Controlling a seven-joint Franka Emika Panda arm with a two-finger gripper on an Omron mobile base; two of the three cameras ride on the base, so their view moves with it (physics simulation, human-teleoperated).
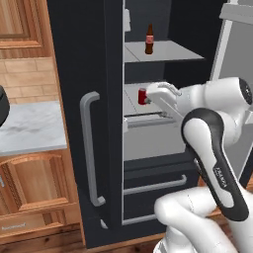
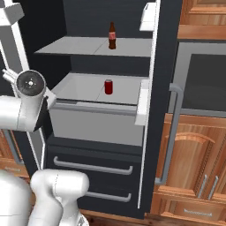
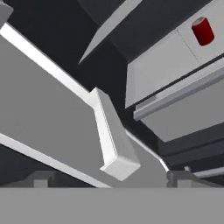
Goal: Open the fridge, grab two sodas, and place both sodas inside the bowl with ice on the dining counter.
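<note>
The fridge stands open, its pale shelves showing. A slim dark-brown soda bottle with a red label stands upright on the upper shelf. A red soda can stands on the shelf below, above a grey drawer. My gripper is open with nothing between its fingertips. It points at the inside of the swung-out door, and the can lies far off at the upper right of the hand view. The bowl, the ice and the dining counter are out of view.
The wide-open fridge door stands beside my arm. The other door carries white bins and a grey bar handle. Wooden cabinets and a marble wall counter flank the fridge.
</note>
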